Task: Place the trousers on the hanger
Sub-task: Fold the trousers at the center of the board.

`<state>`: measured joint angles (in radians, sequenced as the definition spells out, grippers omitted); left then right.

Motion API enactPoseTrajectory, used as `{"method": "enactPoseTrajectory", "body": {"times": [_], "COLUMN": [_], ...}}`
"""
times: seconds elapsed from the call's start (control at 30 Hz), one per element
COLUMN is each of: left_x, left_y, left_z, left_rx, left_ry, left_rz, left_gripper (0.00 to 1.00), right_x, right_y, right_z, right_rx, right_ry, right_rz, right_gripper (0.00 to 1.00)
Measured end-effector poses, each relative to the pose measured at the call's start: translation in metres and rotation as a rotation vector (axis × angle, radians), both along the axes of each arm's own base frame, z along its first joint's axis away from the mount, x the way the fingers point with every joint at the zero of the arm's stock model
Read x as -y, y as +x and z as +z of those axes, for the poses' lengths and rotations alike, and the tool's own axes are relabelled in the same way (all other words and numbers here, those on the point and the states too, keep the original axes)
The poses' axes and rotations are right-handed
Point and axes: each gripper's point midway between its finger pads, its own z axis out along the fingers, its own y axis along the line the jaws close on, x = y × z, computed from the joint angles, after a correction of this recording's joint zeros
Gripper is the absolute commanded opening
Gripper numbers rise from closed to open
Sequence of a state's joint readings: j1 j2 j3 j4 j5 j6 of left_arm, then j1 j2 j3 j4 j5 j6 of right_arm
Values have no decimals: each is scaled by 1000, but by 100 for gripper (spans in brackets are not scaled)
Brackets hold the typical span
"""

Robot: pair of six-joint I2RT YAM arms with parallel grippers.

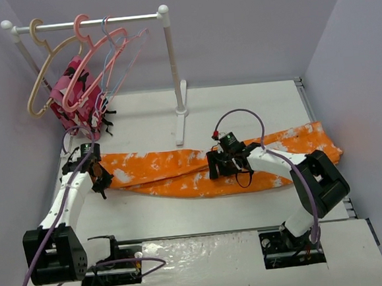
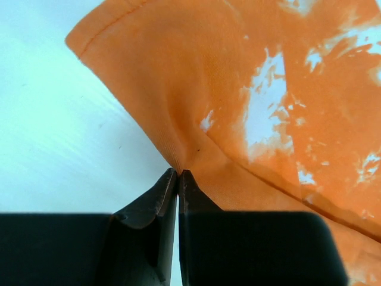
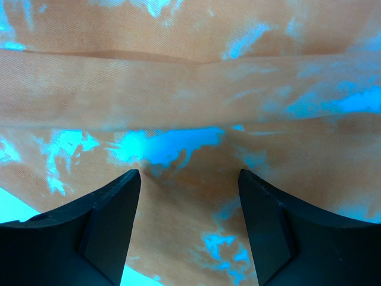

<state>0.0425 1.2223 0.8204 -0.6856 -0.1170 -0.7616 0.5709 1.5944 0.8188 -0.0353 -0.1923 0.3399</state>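
Observation:
The orange trousers with white blotches lie stretched across the table from left to right. My left gripper is at their left end. In the left wrist view it is shut on a pinch of the trousers' edge, and the cloth puckers into the tips. My right gripper is down on the middle of the trousers; its jaws stand open with cloth between the fingers. The salmon-pink hanger hangs on the rail at the back left.
A white rack stands at the back, its foot just behind the trousers. On its rail hang a beige hanger and thin wire hangers; a pink-and-red bag stands behind them. Walls close in on the left, back and right.

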Motion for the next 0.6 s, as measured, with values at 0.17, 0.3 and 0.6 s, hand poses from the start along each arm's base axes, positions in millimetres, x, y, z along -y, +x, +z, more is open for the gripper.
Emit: {"method": "enactPoseTrajectory", "body": {"times": [0.17,0.3,0.6], "left_x": [-3,-8,-21], "left_y": [-14,7,77], "left_z": [19,35,26], "left_rx": [-12,-46,-162], "left_ry": [27,53,109], "left_rz": [-8,-25,-68], "left_gripper": [0,0,6], "right_x": [6,11,12], "right_y": [-17,-24,-8], "right_z": [0,2,7], "right_rx": [-64,-104,-102], "right_ry": [-12,-45,-104], "right_rz": [5,3,3], "right_gripper": [65,65,65]}}
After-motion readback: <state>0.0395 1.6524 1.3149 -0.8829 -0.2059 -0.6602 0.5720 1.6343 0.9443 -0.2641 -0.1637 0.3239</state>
